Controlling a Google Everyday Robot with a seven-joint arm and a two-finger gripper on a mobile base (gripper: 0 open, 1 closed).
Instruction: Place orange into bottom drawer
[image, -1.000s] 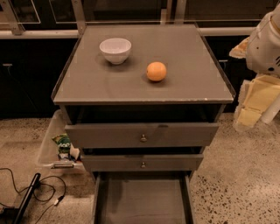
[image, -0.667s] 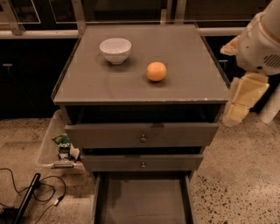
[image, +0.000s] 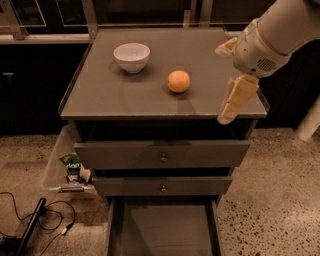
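Observation:
The orange sits on the grey cabinet top, right of centre. The bottom drawer is pulled open at the foot of the cabinet, and its flat grey floor is bare. My gripper hangs over the right edge of the cabinet top, to the right of the orange and apart from it. It is open and empty: one cream finger points down and to the left, and the other finger shows behind it.
A white bowl stands at the back left of the top. Two drawers with brass knobs are above the bottom drawer. A clear bin with a snack bag and cables lie on the floor to the left.
My arm and gripper have moved left from beside the cabinet to over its right edge, closer to the orange. The orange, bowl and drawers have not moved.

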